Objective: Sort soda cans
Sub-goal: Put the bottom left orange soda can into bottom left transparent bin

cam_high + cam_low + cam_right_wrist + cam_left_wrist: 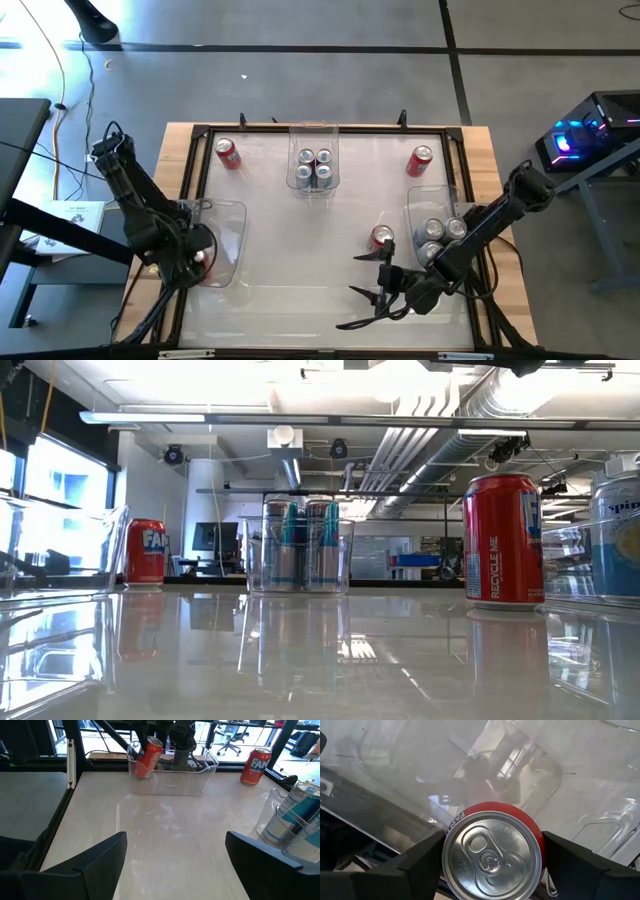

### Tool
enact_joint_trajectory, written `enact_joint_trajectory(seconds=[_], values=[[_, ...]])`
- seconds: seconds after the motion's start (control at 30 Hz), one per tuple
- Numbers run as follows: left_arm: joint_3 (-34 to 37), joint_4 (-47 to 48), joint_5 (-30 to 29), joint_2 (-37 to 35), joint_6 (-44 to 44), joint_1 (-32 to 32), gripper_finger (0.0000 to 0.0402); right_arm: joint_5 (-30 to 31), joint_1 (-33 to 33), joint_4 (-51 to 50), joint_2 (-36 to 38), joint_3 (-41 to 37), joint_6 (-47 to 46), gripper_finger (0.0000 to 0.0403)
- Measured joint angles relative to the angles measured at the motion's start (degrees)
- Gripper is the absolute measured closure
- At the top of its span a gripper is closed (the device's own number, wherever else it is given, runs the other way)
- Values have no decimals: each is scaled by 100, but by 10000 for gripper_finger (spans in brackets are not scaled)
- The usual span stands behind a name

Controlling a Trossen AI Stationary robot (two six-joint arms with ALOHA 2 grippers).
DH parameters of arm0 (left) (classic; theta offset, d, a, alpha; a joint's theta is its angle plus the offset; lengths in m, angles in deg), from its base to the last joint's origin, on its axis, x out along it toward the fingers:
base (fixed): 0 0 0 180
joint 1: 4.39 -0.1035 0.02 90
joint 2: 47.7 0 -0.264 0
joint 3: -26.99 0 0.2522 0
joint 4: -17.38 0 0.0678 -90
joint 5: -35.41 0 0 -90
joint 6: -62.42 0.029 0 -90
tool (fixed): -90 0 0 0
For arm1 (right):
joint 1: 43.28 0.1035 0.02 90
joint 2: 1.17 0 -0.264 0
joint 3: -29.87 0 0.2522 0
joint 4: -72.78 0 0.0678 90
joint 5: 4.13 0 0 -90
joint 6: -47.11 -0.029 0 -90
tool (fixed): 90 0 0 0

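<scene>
The left tool [492, 865] stands spread around a red can [492, 855] inside the left bin [232, 225], apparently releasing it; next, lift clear. The right tool [175, 860] waits wide and empty.

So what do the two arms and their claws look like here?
Both arms are black, built of jointed segments with dark cabling running along them. The left claw and right claw each end in two broad, flat, matte-black wedge-shaped fingers. No markings are visible.

Red can [492, 857] base hidden
</scene>
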Motion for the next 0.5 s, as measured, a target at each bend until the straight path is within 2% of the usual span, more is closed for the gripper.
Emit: enact_joint_trajectory(seconds=[0.2, 0.5], values=[[4, 43, 13, -1, -210, -24, 108, 0, 0, 2, 0, 0, 0, 68], [11, -21, 66, 2, 392, -22, 107, 0, 0, -4, 0, 0, 2, 68]])
